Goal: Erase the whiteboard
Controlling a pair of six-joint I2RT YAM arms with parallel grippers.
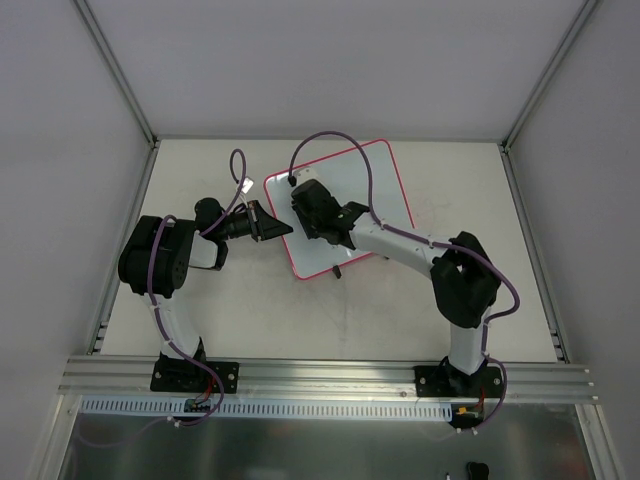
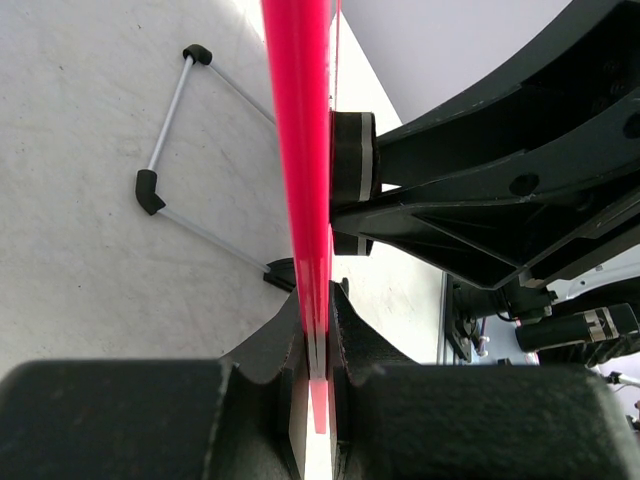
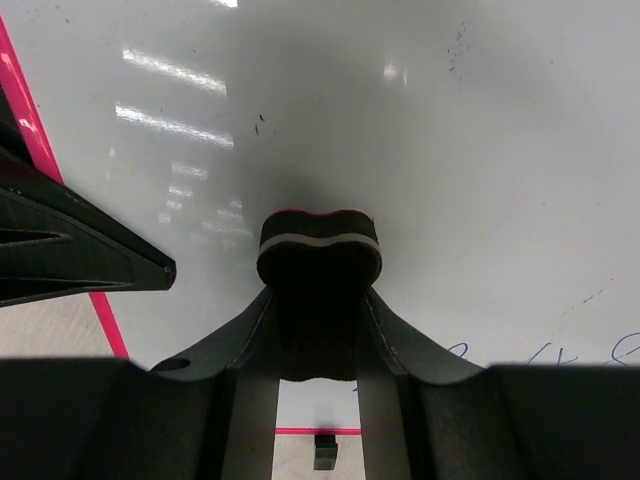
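The whiteboard (image 1: 380, 190), white with a thin pink-red frame, lies tilted on the table. My left gripper (image 1: 272, 228) is shut on its left edge; in the left wrist view the pink frame (image 2: 298, 150) runs edge-on between the jaws of the left gripper (image 2: 318, 330). My right gripper (image 1: 305, 195) is over the board's left part, shut on a black eraser (image 3: 320, 250) pressed against the whiteboard (image 3: 450, 150). Faint blue writing (image 3: 560, 350) shows at the lower right of the right wrist view. The right gripper (image 3: 320, 300) hides the surface under the eraser.
A black clip foot (image 1: 338, 270) sticks out at the board's near edge. A thin wire stand with black joints is under the board. Cables loop over both arms. The grey table (image 1: 300, 320) is walled at the sides and back.
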